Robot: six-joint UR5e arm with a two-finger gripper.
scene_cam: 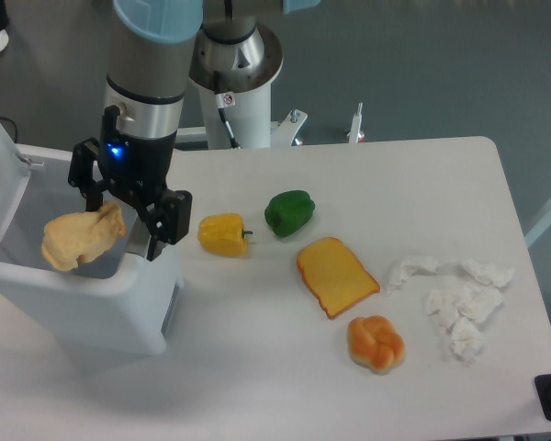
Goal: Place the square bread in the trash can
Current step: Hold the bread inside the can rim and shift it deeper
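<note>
The flat yellow-orange square bread [338, 276] lies untouched mid-table. My gripper [119, 213] hangs at the left over the big white plastic trash can [119, 312], open, with a pale lumpy piece [81, 236] clinging to one finger. I judge I must drop that, then reach rightward.

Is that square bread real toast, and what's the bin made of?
The square bread looks like a replica, probably foam or plastic: its face is evenly yellow-orange, its crust edge uniformly orange. The trash can looks like smooth white moulded plastic with a slight sheen.
</note>
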